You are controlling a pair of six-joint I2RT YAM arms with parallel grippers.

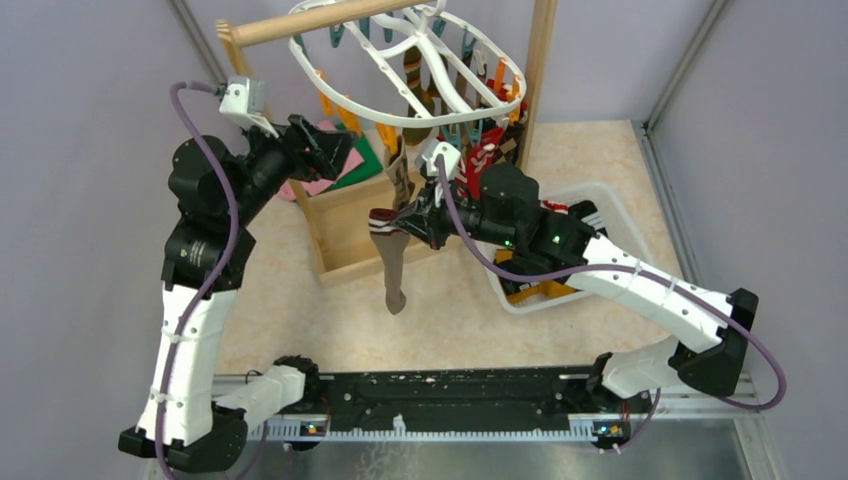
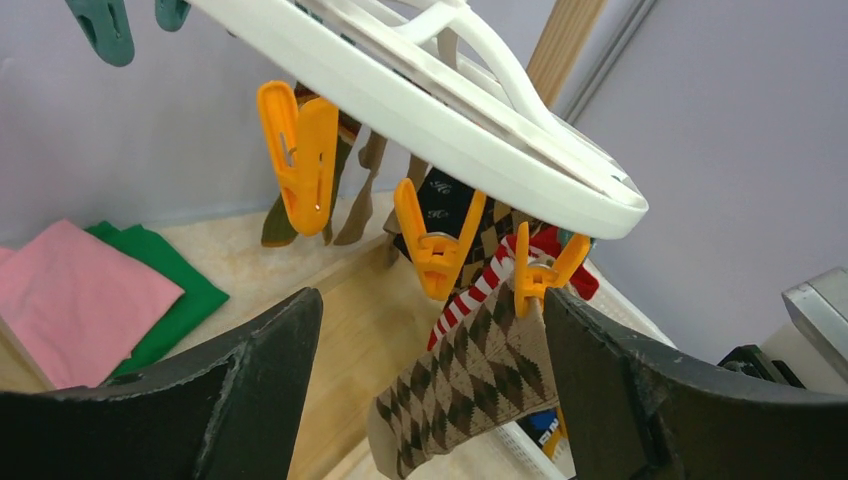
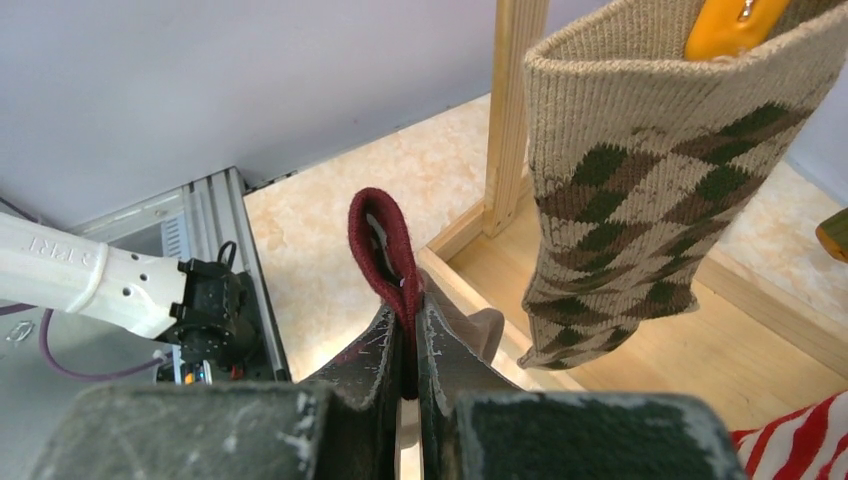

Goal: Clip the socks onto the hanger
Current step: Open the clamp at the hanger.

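Top external view: locate the hanger (image 1: 420, 120) at 12 o'clock, hung tilted on the rack (image 1: 540, 60). An argyle sock (image 1: 400, 178) hangs from its near rim. The right gripper (image 1: 405, 222) sits just at 6 o'clock of that sock, with its jaws pressed together on the cuff of a brown sock (image 1: 393, 270). The rest of the brown sock dangles toward 6 o'clock. The left gripper (image 1: 330, 150) is at 9 o'clock of the argyle sock, near it but apart. The basket (image 1: 615, 205) lies at 3 o'clock, partly under the right arm.

Left wrist view: check that the left gripper (image 2: 432, 300) is spread wide, with nothing between its fingers (image 2: 250, 370). Beyond them, an orange clip (image 2: 540, 280) on the hanger (image 2: 450, 120) bites the top edge of the argyle sock (image 2: 470, 385). A striped sock (image 2: 490, 275) hangs just behind it. A pink cloth (image 2: 70, 300) and a green cloth (image 2: 175, 285) lie at 9 o'clock.

Right wrist view: confirm that the right gripper (image 3: 405, 330) pinches the dark red cuff of the brown sock (image 3: 378, 240), which loops up above the jaws. The argyle sock (image 3: 640, 180) hangs at 2 o'clock from the clip (image 3: 740, 25), apart from the cuff. A rack (image 3: 515, 100) post stands between them, farther back.
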